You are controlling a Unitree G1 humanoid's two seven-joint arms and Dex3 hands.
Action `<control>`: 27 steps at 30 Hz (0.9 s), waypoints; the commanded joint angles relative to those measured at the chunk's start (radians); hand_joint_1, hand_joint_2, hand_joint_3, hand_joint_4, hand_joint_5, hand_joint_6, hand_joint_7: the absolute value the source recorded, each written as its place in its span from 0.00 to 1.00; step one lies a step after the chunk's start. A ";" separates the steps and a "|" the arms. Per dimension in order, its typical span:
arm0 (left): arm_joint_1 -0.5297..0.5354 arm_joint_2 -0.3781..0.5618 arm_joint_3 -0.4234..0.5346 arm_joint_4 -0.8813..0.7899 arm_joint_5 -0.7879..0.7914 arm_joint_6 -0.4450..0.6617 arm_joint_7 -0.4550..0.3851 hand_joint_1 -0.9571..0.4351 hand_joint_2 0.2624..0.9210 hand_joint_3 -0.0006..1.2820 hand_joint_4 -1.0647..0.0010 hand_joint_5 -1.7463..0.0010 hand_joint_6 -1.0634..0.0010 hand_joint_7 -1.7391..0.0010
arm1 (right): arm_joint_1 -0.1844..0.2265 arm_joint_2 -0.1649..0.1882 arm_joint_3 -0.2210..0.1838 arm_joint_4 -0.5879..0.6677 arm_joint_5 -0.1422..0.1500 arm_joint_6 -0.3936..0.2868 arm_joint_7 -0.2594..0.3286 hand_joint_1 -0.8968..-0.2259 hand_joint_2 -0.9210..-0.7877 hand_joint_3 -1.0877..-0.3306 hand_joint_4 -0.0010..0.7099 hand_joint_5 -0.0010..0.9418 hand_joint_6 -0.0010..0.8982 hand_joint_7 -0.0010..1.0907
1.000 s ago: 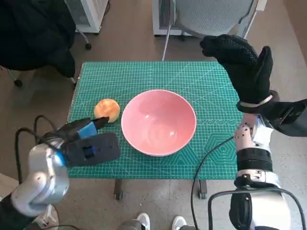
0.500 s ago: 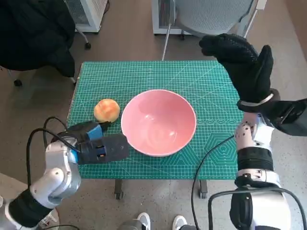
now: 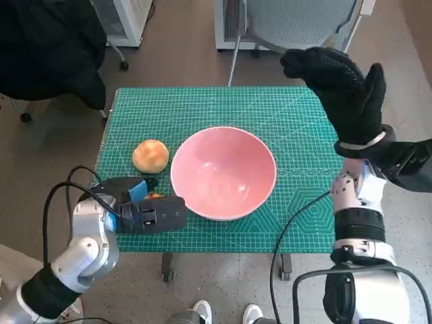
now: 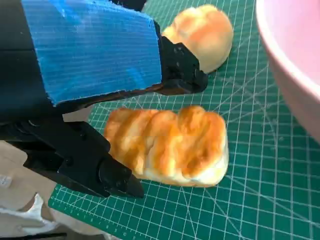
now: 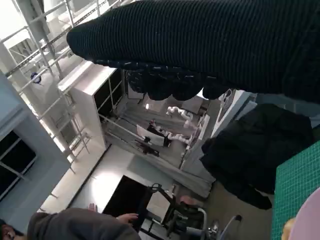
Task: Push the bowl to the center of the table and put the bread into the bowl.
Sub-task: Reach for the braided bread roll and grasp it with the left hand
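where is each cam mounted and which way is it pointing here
Head view: on the head, looking steeply down at the green mat and pink bowl; both forearms show.
Left wrist view: behind the left hand, facing a bread loaf and a round bun.
Right wrist view: behind the raised right hand, facing the room.
Shared: bowl, bun.

Bare mat (image 3: pixel 202 104) beyond pink bowl (image 3: pixel 223 172)

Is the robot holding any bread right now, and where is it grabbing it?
Not yet. The left hand sits around the long bread without clearly gripping it. The right hand is raised, holding nothing.
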 commanded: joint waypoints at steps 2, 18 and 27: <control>0.013 -0.021 -0.002 0.027 0.043 -0.010 -0.022 0.94 0.42 0.48 0.34 0.24 0.55 0.99 | 0.027 0.005 -0.001 0.002 0.011 0.012 0.016 0.23 0.00 0.35 0.40 0.01 0.35 0.01; 0.045 -0.036 0.018 0.063 0.120 -0.065 -0.017 0.72 0.95 0.07 0.33 0.27 0.36 0.48 | 0.025 0.006 0.000 0.011 0.028 0.017 0.040 0.25 0.00 0.35 0.41 0.01 0.36 0.01; 0.090 -0.018 0.085 -0.004 0.133 -0.127 0.001 0.69 0.97 0.14 0.49 0.14 0.40 0.44 | 0.023 0.004 -0.002 0.016 0.031 0.021 0.054 0.25 0.00 0.35 0.41 0.00 0.36 0.01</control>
